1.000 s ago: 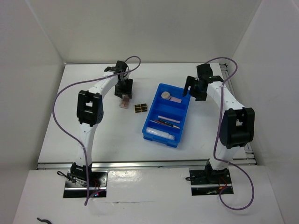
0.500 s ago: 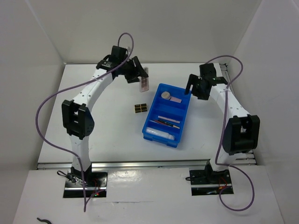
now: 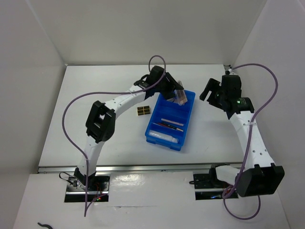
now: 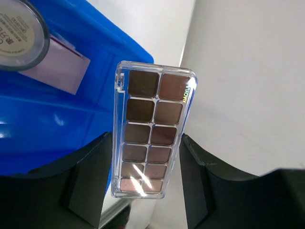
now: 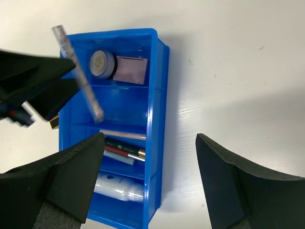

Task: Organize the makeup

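Observation:
My left gripper point(image 3: 175, 92) is shut on a clear palette point(image 4: 151, 129) of brown and pink pans and holds it upright over the far end of the blue bin point(image 3: 187, 125). That far compartment holds the round compact point(image 4: 19, 33) and the pink square compact point(image 4: 59, 67). Thin pencils point(image 5: 124, 152) lie in a middle compartment, with the white tube point(image 5: 119, 188) in the nearest one. A black palette with gold squares point(image 3: 143, 111) lies on the table left of the bin. To the right of the bin, my right gripper point(image 5: 148, 143) hangs open and holds nothing.
The blue bin's second compartment from the far end point(image 5: 119, 107) shows only bare blue floor. White walls close in the table on three sides. A metal rail point(image 3: 147, 168) runs along the near edge.
My left arm has lifted the clear palette off the table at the left and swung it right, over the bin. The right arm has drawn back from the bin toward the right.

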Motion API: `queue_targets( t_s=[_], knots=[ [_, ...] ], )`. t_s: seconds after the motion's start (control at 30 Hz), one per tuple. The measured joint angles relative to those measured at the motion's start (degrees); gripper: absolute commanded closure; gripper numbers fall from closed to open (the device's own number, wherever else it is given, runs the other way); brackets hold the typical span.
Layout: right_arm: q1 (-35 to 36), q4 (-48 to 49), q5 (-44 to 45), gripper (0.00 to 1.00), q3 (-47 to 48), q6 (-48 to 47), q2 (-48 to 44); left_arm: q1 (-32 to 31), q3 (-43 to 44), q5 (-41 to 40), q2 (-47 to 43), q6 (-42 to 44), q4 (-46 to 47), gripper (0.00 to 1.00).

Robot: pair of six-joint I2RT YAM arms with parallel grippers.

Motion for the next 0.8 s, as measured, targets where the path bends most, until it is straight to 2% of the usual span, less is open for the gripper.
queue_targets(
  t_s=[0.13, 0.37, 0.5, 0.6, 0.73, 0.77, 0.8],
  knots=[
    [0.0, -1.18, 0.09, 0.16, -1.2, 0.59, -2.14, -1.6, 3.48, -6.88, 3.8, -4.68, 0.66, 1.0],
    [0.0, -4.31, 0.26, 0.16, -2.45, 0.68, -2.99, -2.91, 2.32, -17.55, 4.09, -10.88, 1.73, 1.0],
    [0.0, -5.14, 0.87, 0.16, -2.49, 0.48, -3.56, -3.8, 2.32, -22.05, 4.09, -13.38, 1.57, 0.93],
    [0.0, -5.38, 1.16, 0.16, -2.54, 0.24, -4.0, -4.55, 2.29, -24.26, 4.09, -14.84, 1.03, 0.92],
    [0.0, -5.42, 1.22, 0.16, -2.54, -0.15, -4.22, -5.2, 2.29, -25.59, 4.09, -16.06, -0.22, 0.73],
    [0.0, -5.42, 1.22, 0.16, -2.54, -0.15, -4.22, -5.31, 2.32, -25.77, 4.09, -16.22, -0.44, 0.59],
    [0.0, -5.42, 1.22, 0.16, -2.58, -0.17, -4.22, -5.4, 2.32, -25.92, 4.13, -16.26, -0.63, 0.51]
  ],
)
